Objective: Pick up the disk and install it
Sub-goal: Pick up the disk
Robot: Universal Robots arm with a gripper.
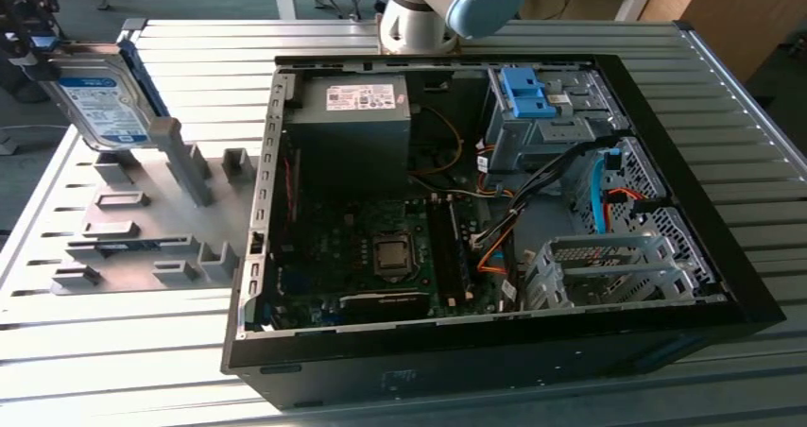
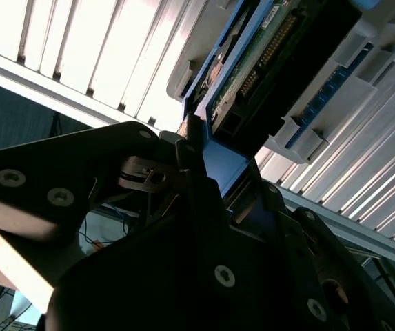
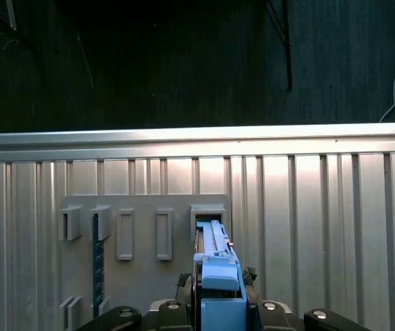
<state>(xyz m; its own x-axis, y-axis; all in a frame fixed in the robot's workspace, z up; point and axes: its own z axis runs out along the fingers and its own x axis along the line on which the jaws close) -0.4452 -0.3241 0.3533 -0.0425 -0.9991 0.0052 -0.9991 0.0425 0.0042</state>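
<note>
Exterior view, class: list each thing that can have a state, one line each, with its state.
disk: upright on edge, gripped by its blue bracket.
pincer: shut on the disk.
computer case: lying flat, side open.
drive cage: empty.

— What's carrying everything?
— A silver table (image 1: 113, 370) of ribbed aluminium slats, the ribs running nine to three o'clock in the exterior view.
— And directly on it?
— Two things. At nine o'clock lies a flat grey plastic fixture plate (image 1: 170, 227) with upright slotted blocks. From the centre out to three o'clock, a black metal computer case (image 1: 505, 366) lies on its side, open face up.
— Touching?
— Just beside each other; I can't tell whether they touch.
</note>
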